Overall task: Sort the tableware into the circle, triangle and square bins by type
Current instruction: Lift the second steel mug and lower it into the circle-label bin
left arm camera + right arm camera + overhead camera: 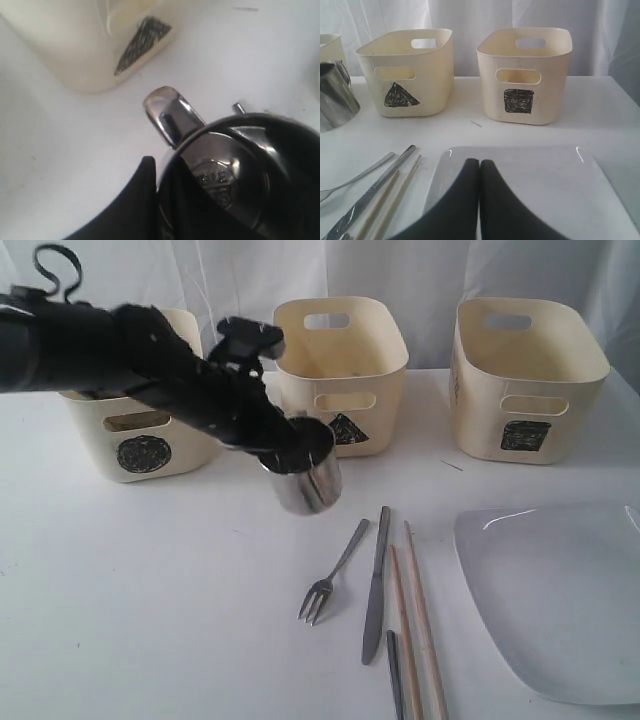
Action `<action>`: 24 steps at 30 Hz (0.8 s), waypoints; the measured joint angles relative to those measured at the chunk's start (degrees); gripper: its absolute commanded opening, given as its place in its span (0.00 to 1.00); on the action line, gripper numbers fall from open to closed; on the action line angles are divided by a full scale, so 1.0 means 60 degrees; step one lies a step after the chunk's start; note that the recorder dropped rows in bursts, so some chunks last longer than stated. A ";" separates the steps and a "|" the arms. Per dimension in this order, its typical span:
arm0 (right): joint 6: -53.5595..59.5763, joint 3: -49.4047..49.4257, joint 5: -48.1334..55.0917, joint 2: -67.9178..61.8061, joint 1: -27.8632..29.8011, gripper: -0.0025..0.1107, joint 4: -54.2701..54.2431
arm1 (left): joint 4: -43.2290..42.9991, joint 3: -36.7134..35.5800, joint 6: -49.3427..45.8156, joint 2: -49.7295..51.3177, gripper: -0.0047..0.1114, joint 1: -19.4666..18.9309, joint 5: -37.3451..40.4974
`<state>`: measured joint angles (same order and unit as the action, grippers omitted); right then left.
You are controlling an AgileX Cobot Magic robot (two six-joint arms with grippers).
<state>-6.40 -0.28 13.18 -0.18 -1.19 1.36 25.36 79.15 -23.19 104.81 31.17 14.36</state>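
My left gripper is shut on the rim of a steel mug and holds it above the table in front of the triangle bin. The left wrist view looks into the mug, whose handle points toward the triangle mark. The circle bin stands at the left and the square bin at the right. A fork, a knife and chopsticks lie in front. My right gripper is shut and empty in front of the white plate.
A white curtain hangs behind the bins. The large plate fills the front right corner of the table. A dark utensil lies beside the chopsticks. A tiny scrap lies before the square bin.
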 measured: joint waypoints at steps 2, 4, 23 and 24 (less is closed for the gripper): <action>0.0000 0.0000 0.0000 0.0000 0.0000 0.02 0.0000 | -0.1107 0.0000 0.0000 -0.1102 0.04 0.0000 0.0196; 0.0000 0.0000 0.0000 0.0000 0.0000 0.02 0.0000 | -0.2220 0.0023 0.0389 -0.2474 0.04 -0.0509 0.0012; 0.0000 0.0000 0.0000 0.0000 0.0000 0.02 0.0000 | -0.2434 0.1219 0.0852 -0.0459 0.04 -0.3978 -0.1002; 0.0000 0.0000 0.0000 0.0000 0.0000 0.02 0.0000 | -0.2389 0.1219 0.0852 -0.0393 0.04 -0.3978 -0.1009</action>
<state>-6.40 -0.28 13.18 -0.18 -1.19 1.36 11.02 86.46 -18.08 102.46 7.31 8.30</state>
